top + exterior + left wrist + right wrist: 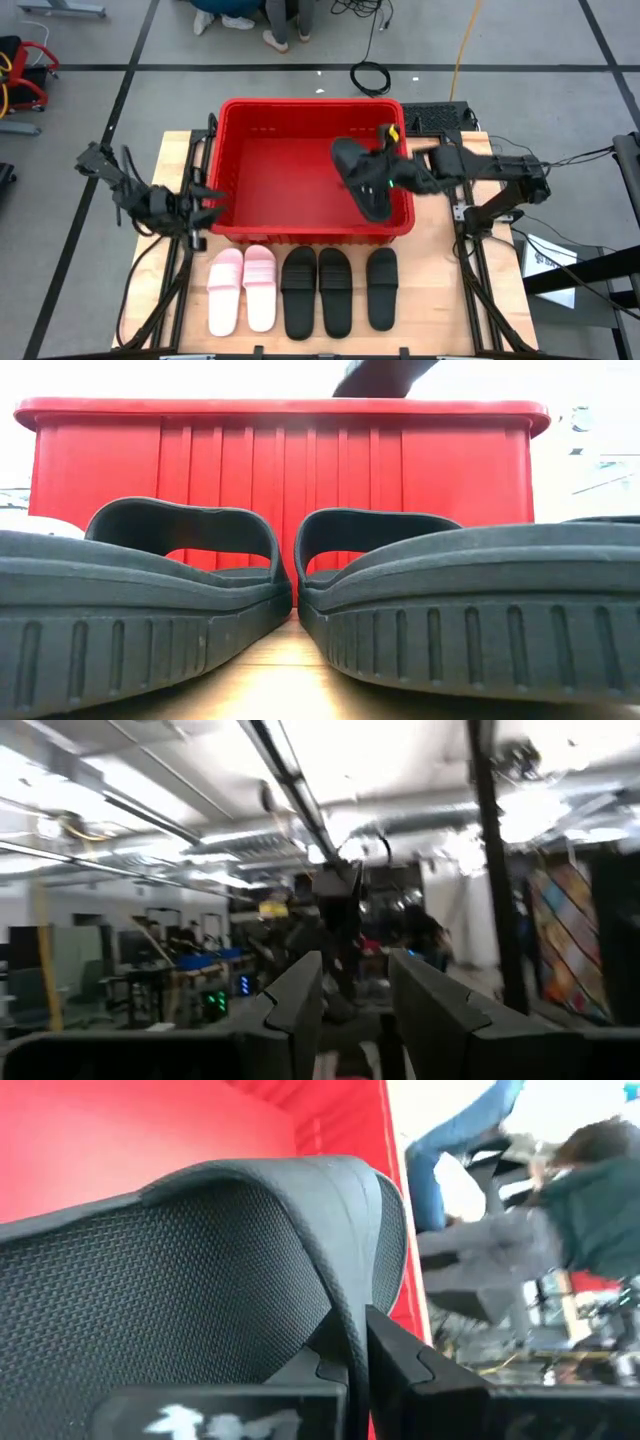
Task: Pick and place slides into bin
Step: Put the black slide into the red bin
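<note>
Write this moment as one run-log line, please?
right gripper: shut on black slide, over bin | left gripper: moving beside bin | on table: two pink slides, three black slides

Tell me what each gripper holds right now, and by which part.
The right gripper is shut on a black open-toe slide sandal by its wide strap, above the bright red plastic slotted crate. The left gripper holds nothing.

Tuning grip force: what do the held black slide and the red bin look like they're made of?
Black slide shut in the right pincer: looks like soft moulded foam or rubber, matte, with a fine dotted texture on the footbed; exact compound unclear. Bin: seems rigid moulded plastic, slightly glossy red, judging by its ribbed walls and rolled rim.
</note>
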